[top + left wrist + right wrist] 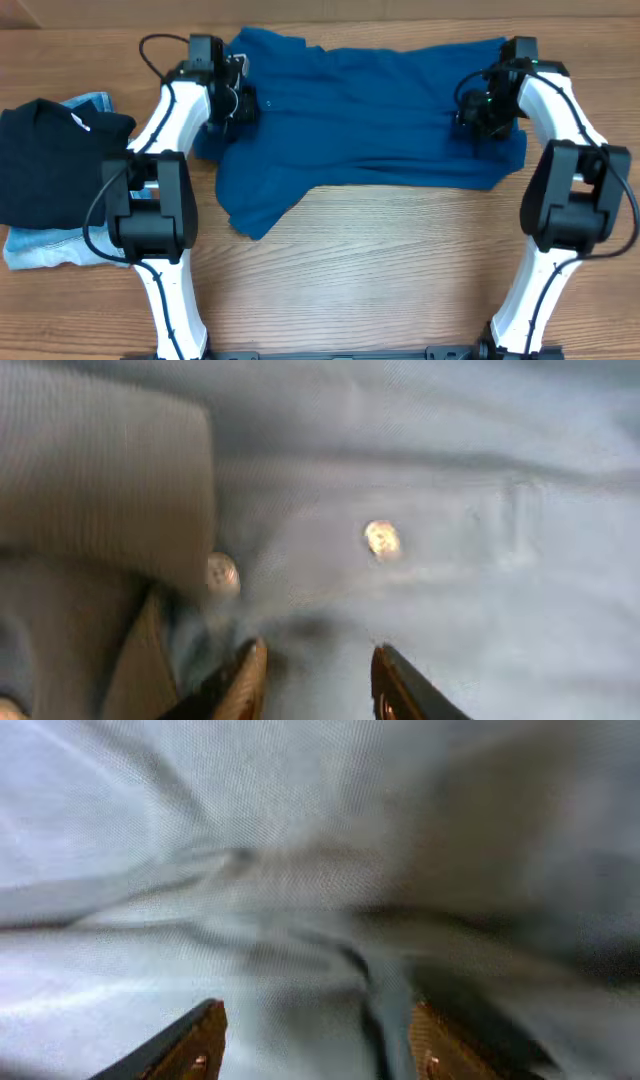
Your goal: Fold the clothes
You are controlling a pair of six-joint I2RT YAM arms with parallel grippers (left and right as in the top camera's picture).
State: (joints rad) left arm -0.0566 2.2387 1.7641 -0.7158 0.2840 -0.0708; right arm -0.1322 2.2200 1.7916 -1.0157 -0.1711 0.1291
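Shirt-folding at mid-task: the teal-blue shirt lies stretched sideways across the far half of the tabletop, reaching from one arm to the other, with a loose flap sagging toward the near left.

The left fingers hover low over the buttoned end, standing partly apart with nothing visibly pinched between them. Two pale buttons show just ahead of them. The right fingers are spread wide over the opposite end, and a raised crease of cloth runs up between them without being gripped.

The step in hand appears to be taking a fresh hold at both ends for the next fold. To do it well, each pair of fingers should likely settle on an edge or a firm ridge of fabric rather than on flat cloth, which would slip out. On the left, the grip is best placed clear of the buttons. The two ends then want lifting together and evenly, so that the span stays taut and the sagging flap is carried along rather than dragged.

A black garment and light blue jeans sit stacked at the far left, well apart from the work.
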